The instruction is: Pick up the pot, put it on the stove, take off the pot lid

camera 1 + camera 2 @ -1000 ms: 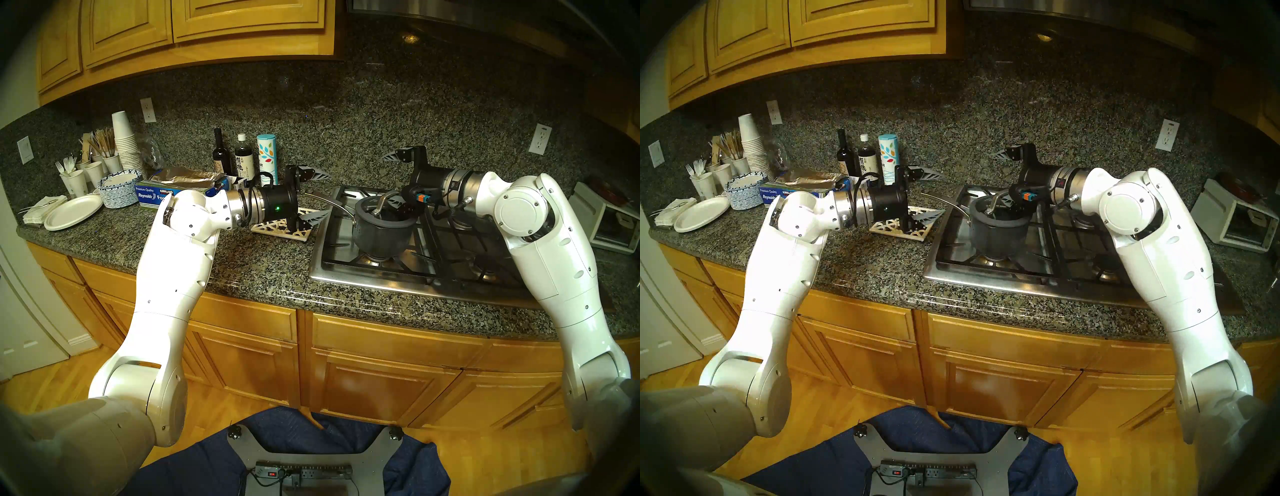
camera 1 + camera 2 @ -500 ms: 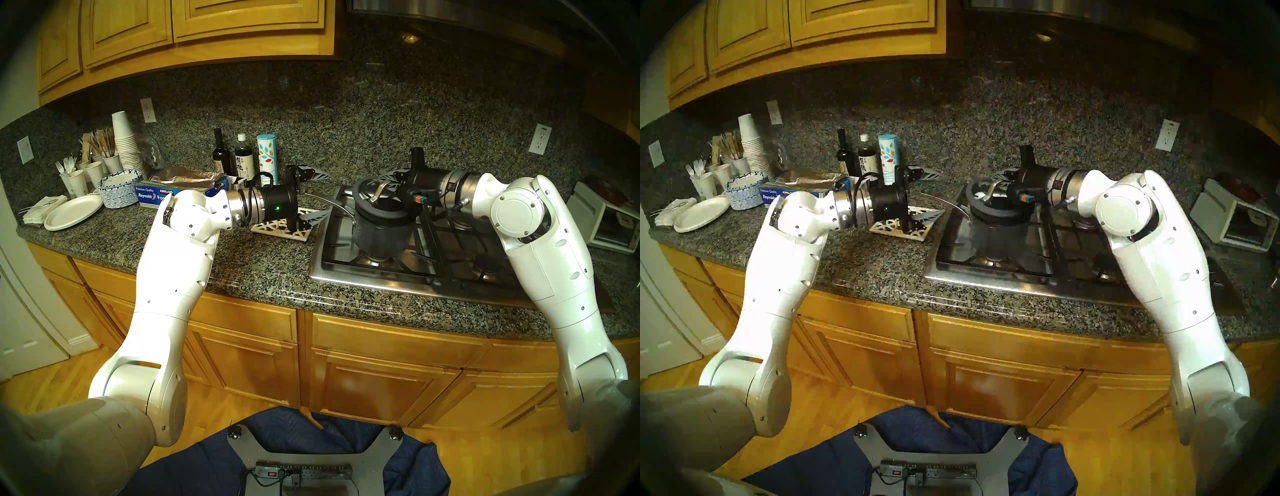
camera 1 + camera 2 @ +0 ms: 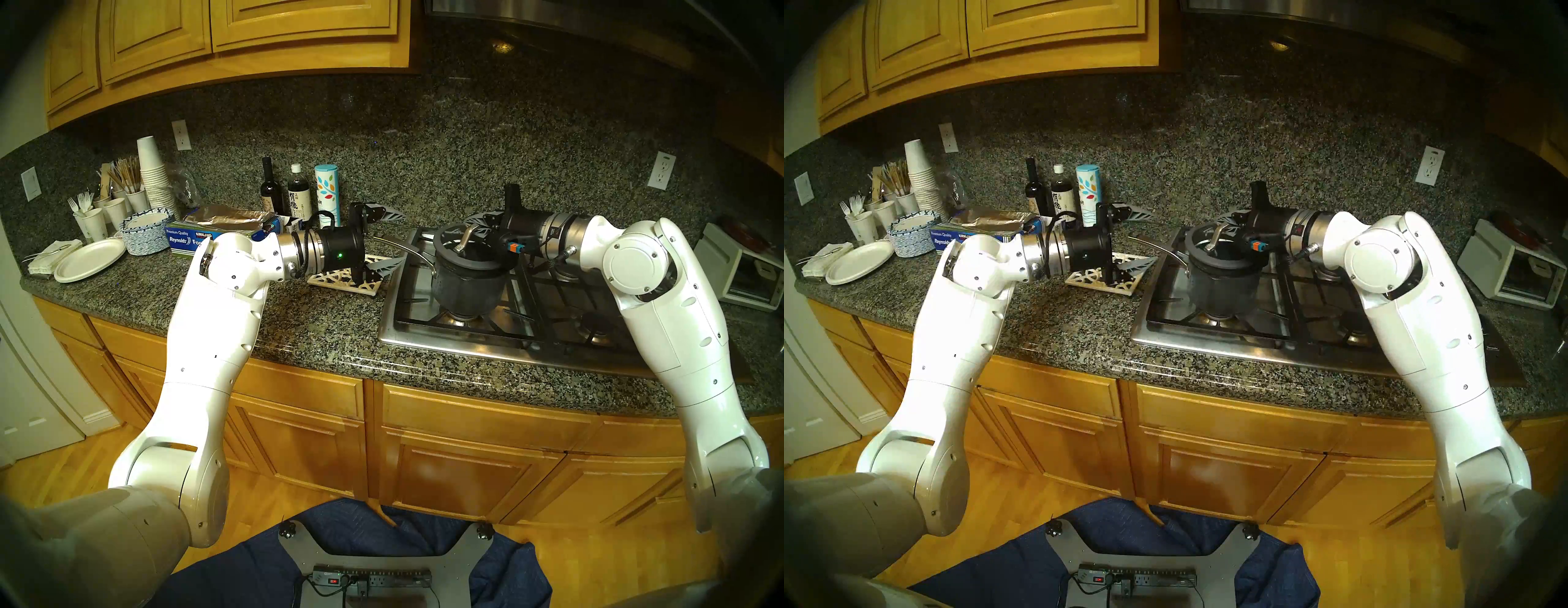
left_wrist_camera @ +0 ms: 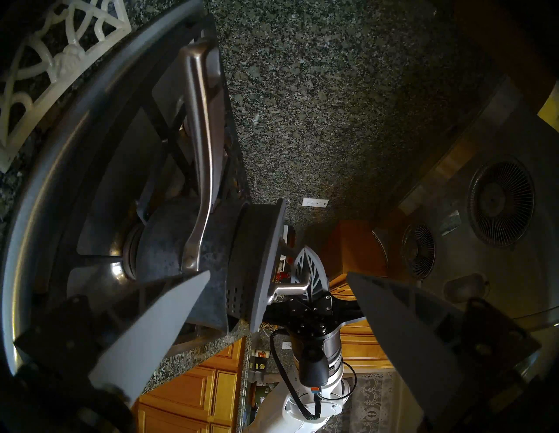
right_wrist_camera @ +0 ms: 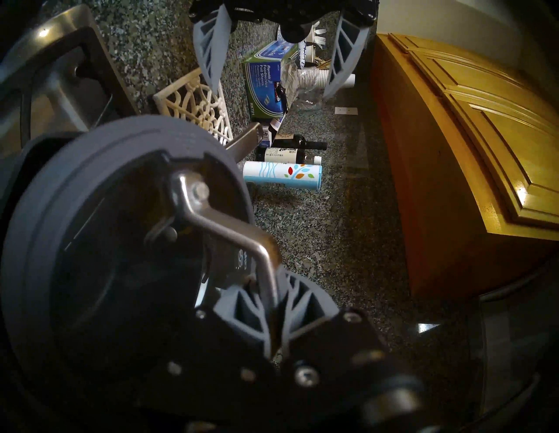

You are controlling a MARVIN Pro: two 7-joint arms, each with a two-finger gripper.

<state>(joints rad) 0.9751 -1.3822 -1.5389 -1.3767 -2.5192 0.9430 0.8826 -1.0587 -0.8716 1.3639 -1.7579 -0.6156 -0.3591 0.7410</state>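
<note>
The right gripper (image 5: 269, 305) is now clamping the arched silver loop of the round grey-rimmed glass pot lid (image 3: 460, 243), tilting it up toward 11 o'clock off the dark grey saucepan (image 3: 466, 288).

A home kitchen — honey-wood cabinets (image 3: 297, 21), speckled granite tabletop (image 3: 322, 331) and backsplash, a stainless gas cooktop (image 3: 424, 335), toaster oven (image 3: 738, 271) — paper plates (image 3: 89, 259) and bottles (image 3: 271, 191) alongside.

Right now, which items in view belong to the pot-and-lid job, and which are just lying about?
Job: pot; pot lid, gripped by right claw; stove.

Lying about: trivet; foil box; two bottles; paper plates; cup stack; toaster oven.
</note>
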